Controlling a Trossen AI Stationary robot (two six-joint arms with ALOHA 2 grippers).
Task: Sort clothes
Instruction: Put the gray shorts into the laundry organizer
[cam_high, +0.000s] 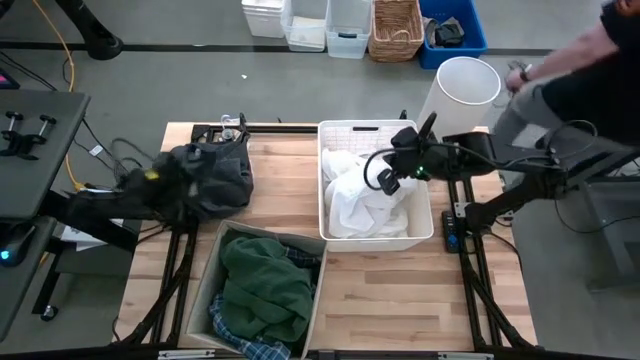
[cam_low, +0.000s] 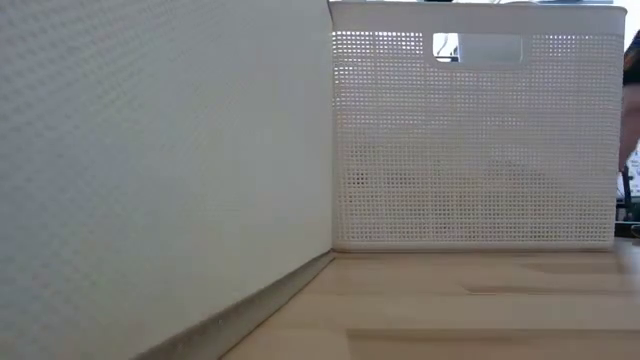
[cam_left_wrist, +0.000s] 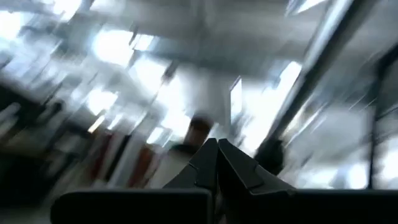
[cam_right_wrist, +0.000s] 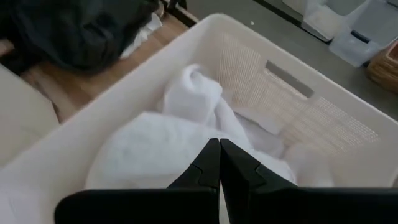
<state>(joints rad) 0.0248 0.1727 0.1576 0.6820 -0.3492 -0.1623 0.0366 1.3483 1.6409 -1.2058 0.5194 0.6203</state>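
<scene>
White clothes lying heaped in the slotted white basket far right, just below the right gripper, fingers pressed shut on nothing, hovering over the heap's right side. Dark garments piling far left beside the left gripper, also shut and empty, aiming off the table; green and plaid pieces filling the near bin. Staying hidden: the left gripper's exact place overhead, both baskets' depths.

Lab: concrete floor, storage bins, floor cables
</scene>
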